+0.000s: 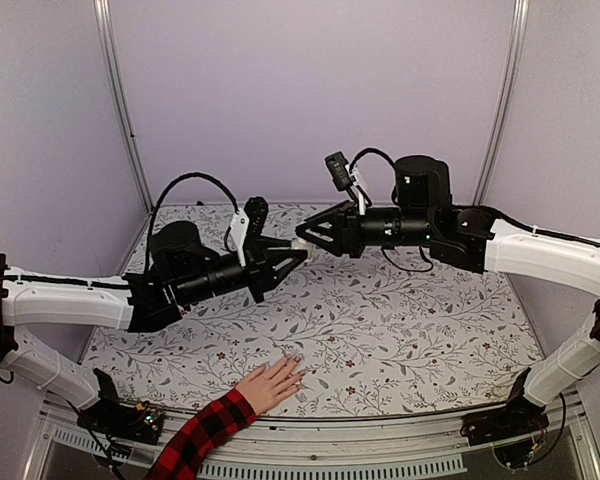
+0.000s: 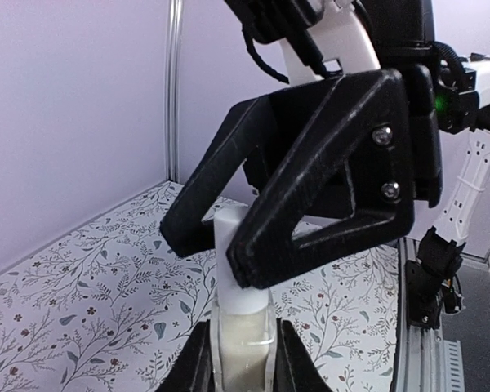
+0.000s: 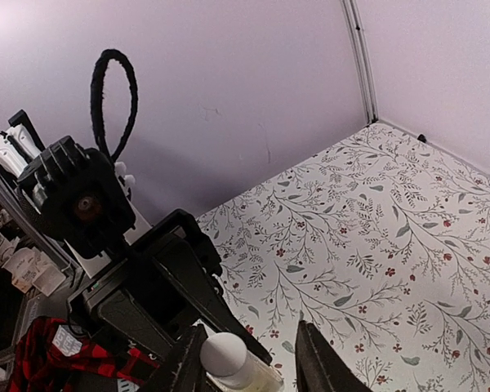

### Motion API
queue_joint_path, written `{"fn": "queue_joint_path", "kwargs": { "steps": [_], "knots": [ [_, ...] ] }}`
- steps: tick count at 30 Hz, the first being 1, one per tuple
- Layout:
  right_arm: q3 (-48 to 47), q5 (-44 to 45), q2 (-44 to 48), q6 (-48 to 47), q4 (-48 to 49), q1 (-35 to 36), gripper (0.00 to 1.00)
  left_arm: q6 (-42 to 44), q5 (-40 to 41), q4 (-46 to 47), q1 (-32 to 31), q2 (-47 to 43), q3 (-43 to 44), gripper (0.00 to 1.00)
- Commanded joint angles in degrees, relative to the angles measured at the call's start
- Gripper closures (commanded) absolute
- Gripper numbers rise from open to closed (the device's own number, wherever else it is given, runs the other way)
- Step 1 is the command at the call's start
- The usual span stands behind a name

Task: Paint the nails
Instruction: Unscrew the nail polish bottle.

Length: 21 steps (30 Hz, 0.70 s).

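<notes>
A light-skinned hand (image 1: 272, 383) in a red-and-black plaid sleeve (image 1: 202, 435) lies flat at the table's near edge. Its nails (image 1: 297, 361) are tiny pale spots at the fingertips. My left gripper (image 1: 285, 255) is shut on a small clear bottle (image 2: 243, 347) and holds it on its side above the table's middle. The bottle's white cap (image 2: 233, 253) sticks out between the fingers of my right gripper (image 1: 308, 240). In the right wrist view the cap (image 3: 223, 353) rests against one finger (image 3: 184, 363) of the right gripper (image 3: 253, 359). The other finger (image 3: 322, 359) stands apart from it.
A floral-patterned cloth (image 1: 400, 330) covers the table. Purple walls with metal corner posts (image 1: 120, 100) enclose the back and sides. Both arms meet over the middle, well behind the hand. The plaid sleeve (image 3: 41, 359) shows low in the right wrist view.
</notes>
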State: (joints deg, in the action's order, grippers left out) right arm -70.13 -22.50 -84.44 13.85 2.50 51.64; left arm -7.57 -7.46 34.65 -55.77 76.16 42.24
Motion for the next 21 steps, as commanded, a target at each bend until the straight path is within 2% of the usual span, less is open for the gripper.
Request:
{"fn": "queue_joint_path", "kwargs": {
  "steps": [1,13,16,21],
  "knots": [
    [-2.09,0.57,-0.84,0.74,-0.76,0.31,0.66,0.08,0.72,0.42,-0.16,0.48,1.56,1.0],
    [-4.57,-2.11,-3.07,0.52,-2.15,0.84,1.0,0.28,2.67,0.25,-0.26,0.3,1.38,1.0],
    [-4.78,-1.82,-3.05,0.52,-2.07,0.92,1.0,0.59,2.38,-0.4,-0.2,0.66,1.72,1.0],
    [-4.93,-0.85,-3.01,0.65,-2.24,1.1,1.0,0.79,1.77,-1.47,-0.27,1.95,2.93,0.86]
  ]
}}
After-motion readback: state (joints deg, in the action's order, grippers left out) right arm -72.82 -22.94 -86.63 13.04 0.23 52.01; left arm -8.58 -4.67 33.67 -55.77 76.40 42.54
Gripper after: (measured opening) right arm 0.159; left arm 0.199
